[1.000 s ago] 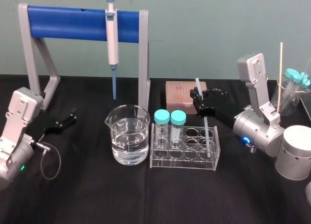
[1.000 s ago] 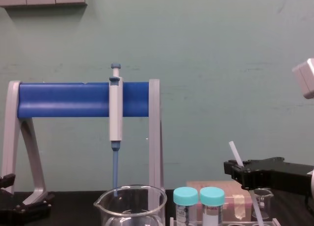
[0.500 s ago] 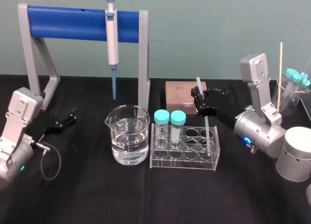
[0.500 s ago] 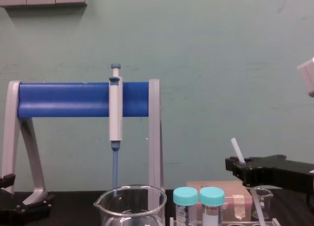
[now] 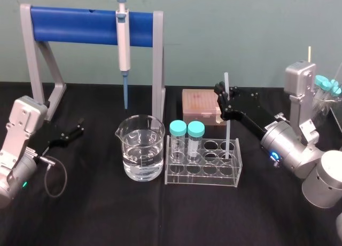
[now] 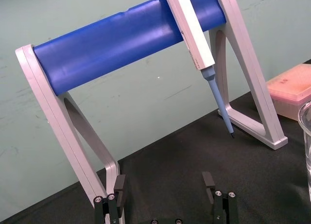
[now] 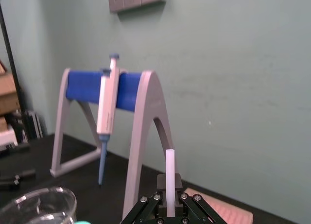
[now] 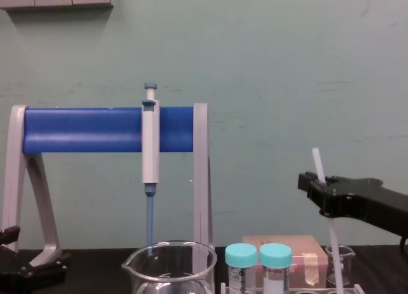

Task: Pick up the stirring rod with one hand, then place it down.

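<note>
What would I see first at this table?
Probably the black right gripper, shut on a long, thin translucent-white stirring rod held upright over the right end of the clear plastic tube rack. Next, the big blue bar stand at the back left, with a grey blue-tipped pipette hanging from it and a glass beaker of clear liquid in front. The left gripper rests open at the far left.

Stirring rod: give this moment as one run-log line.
right pincer: shut on stirring rod | rod: nearly upright, tip at test tube rack | left pincer: open, parked
</note>
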`<state>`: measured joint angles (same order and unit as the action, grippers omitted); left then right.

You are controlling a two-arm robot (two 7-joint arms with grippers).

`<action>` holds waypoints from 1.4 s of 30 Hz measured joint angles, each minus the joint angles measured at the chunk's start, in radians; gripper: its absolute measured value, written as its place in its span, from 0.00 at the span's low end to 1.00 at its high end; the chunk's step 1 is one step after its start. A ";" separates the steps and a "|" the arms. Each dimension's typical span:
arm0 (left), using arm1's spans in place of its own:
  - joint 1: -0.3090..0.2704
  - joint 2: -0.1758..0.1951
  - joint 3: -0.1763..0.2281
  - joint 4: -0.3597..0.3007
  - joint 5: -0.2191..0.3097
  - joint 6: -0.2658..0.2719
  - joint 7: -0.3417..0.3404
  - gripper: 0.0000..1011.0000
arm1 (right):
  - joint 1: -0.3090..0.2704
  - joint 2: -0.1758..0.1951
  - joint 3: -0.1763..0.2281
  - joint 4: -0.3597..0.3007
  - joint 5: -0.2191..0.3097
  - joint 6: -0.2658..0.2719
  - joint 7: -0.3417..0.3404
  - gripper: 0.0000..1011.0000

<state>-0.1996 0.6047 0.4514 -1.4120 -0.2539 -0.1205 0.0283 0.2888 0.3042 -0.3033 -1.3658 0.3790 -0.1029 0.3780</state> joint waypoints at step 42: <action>0.000 0.000 0.000 0.000 0.000 0.000 0.000 0.99 | -0.063 0.022 0.106 -0.191 0.002 -0.131 0.018 0.06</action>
<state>-0.1996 0.6047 0.4514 -1.4120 -0.2539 -0.1205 0.0283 0.2258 0.3265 -0.1978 -1.5571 0.3807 -0.2336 0.3958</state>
